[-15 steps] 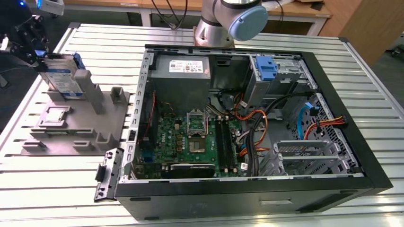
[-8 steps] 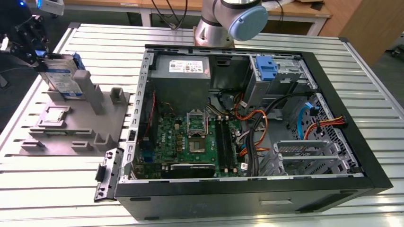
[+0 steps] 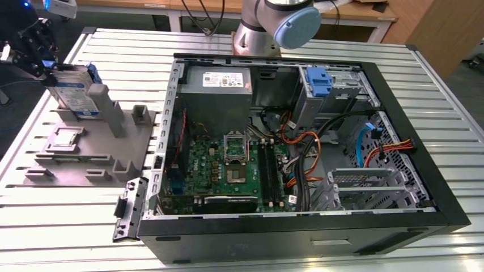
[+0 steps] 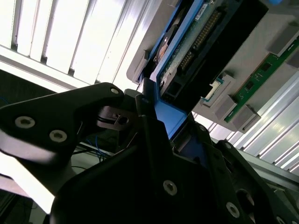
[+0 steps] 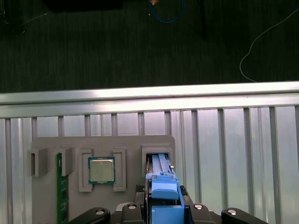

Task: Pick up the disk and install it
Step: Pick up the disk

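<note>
The disk [image 3: 73,93] is being gripped by the closed tool [image 3: 51,67] while standing upright in the grey fixture [image 3: 90,153] on the desk [image 3: 302,45], well apart from the open computer case [image 3: 302,238], installation being left undone.

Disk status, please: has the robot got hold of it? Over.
Gripper shut on the disk at its blue carrier. Disk upright in the grey holder, outside the computer case. Nothing seen blocking it.

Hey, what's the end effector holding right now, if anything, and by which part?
The disk, clamped by the upper edge of its blue carrier frame, standing upright in the grey holder.
</note>
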`<action>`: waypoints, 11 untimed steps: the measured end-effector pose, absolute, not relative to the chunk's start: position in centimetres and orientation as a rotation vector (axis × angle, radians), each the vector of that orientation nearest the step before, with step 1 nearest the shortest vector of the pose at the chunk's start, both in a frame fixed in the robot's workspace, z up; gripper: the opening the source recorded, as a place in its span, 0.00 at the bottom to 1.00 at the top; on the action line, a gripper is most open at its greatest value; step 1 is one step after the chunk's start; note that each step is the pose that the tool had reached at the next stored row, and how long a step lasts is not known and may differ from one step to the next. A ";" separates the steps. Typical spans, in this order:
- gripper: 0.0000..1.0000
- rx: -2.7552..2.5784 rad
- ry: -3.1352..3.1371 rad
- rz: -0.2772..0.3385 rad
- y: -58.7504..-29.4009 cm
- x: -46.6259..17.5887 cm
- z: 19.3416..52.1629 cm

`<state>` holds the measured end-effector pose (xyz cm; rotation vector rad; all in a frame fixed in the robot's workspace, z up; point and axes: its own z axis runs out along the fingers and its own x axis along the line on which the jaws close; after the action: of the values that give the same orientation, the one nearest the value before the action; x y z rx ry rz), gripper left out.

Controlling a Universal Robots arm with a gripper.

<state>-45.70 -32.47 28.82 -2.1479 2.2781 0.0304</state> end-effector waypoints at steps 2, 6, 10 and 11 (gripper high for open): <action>0.37 -2.158 2.269 0.030 -32.5 -45.7 28.8; 0.37 -2.168 2.260 0.031 -32.5 -45.7 28.8; 0.37 -2.168 2.259 0.030 -32.5 -45.7 28.8; 0.37 -2.168 2.259 0.030 -32.5 -45.7 28.9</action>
<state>-45.69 -32.46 28.92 -2.1680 2.2592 0.0302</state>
